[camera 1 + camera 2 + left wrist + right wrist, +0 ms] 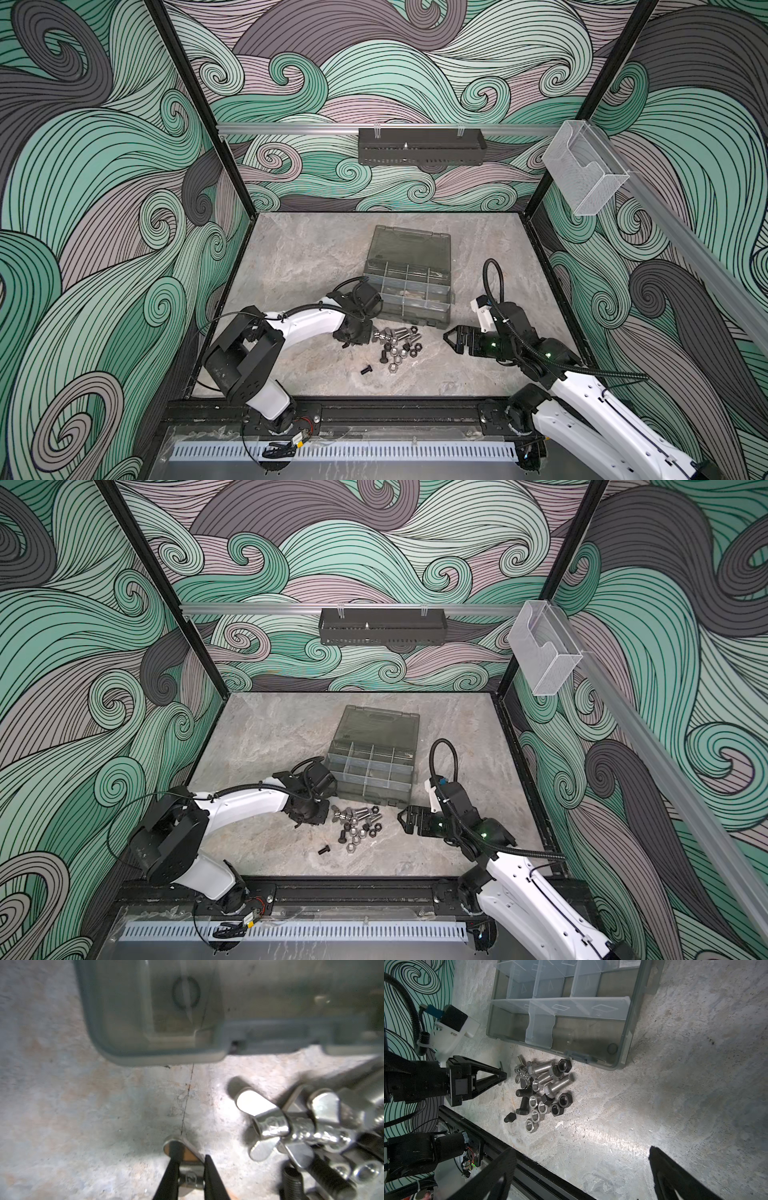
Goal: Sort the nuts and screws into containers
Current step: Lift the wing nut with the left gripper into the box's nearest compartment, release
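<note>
A heap of silver and black screws (560, 1084) and nuts (531, 1125) lies on the stone table, seen in both top views (395, 343) (357, 823), just in front of the grey organizer case (440, 318) (401, 796) (631, 1028) and its containers. My left gripper (371, 334) (328, 812) (191, 1159) (503, 1076) is at the heap's left edge, low over the table, shut on a silver winged nut (190, 1178). My right gripper (449, 338) (403, 823) (581, 1150) hovers to the right of the heap, open and empty.
One black screw (365, 369) lies apart in front of the heap. The case lid (407, 245) lies open behind the compartments. A black perforated tray (419, 147) and a clear holder (582, 170) hang on the walls. A black rail (374, 411) borders the table's front.
</note>
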Tool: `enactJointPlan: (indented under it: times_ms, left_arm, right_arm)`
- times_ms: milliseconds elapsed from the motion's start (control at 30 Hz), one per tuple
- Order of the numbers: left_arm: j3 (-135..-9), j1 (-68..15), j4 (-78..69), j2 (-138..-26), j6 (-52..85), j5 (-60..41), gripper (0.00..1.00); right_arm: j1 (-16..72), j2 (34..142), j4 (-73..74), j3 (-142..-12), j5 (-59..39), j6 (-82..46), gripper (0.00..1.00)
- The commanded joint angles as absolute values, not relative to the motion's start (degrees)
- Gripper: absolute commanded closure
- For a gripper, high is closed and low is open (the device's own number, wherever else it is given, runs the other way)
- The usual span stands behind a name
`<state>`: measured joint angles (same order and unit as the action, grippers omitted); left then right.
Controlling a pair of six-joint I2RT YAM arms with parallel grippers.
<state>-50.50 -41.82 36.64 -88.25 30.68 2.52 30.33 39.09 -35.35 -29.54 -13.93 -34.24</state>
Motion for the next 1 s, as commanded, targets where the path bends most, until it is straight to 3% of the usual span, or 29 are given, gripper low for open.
enactJointPlan:
  times_ms: [0,400,967]
  left_arm:
    - [-55.12,-42.19,40.61,-85.24,28.79,4.0,0.81]
    - [-66.05,-42.19,41.43,-86.0,23.96,2.06,0.82]
    - [-72.65,-41.06,36.38,-100.37,19.4,0.94,0.82]
  right_arm:
    - [30.67,38.17,-36.93,-30.81,-12.91,-33.22,0.0]
    - [30.67,36.59,-37.53,-30.04,-11.62,-33.34,0.0]
    - [30.67,34.57,-37.91,-28.87,-10.37,-35.34,0.01]
